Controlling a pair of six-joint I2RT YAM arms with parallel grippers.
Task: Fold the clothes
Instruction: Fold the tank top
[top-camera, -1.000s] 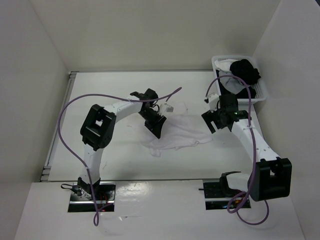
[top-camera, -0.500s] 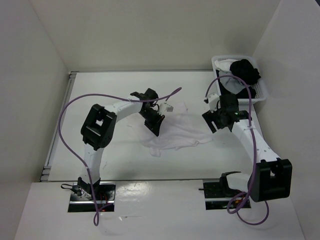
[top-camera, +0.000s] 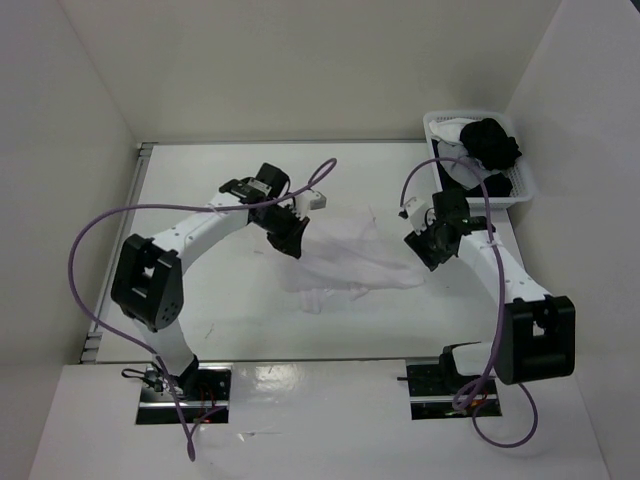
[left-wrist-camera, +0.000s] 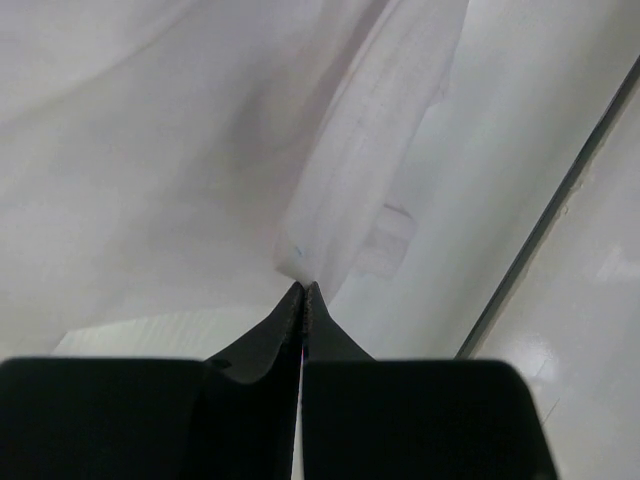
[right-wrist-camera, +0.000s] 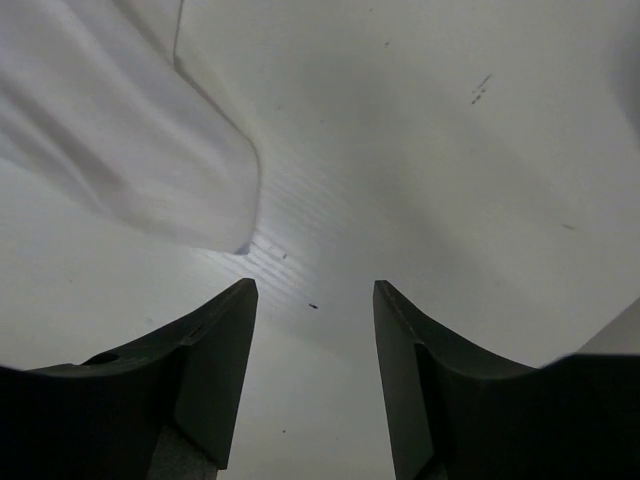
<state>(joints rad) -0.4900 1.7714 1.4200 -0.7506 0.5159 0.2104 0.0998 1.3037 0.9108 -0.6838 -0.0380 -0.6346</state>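
Note:
The clothes (top-camera: 360, 258), one plain white garment, lie crumpled at the middle of the table. My left gripper (top-camera: 289, 238) is at the garment's left edge, shut on a pinch of the fabric. The left wrist view shows the thin cloth (left-wrist-camera: 330, 200) rising stretched from the closed tips of the left gripper (left-wrist-camera: 302, 288). My right gripper (top-camera: 424, 250) is at the garment's right edge. In the right wrist view the right gripper (right-wrist-camera: 315, 292) stands open over bare table, with the garment's hem (right-wrist-camera: 130, 150) up and to the left of its fingers, apart from them.
A white lattice basket (top-camera: 524, 186) sits at the back right corner, holding a black garment (top-camera: 490, 140) and some white cloth. White walls enclose the table on three sides. A metal rail (top-camera: 112, 262) runs along the left edge.
The left gripper has shut on the garment's left edge and drawn it up and back-left, its elbow swinging left. The right gripper's jaws have narrowed near the right edge.

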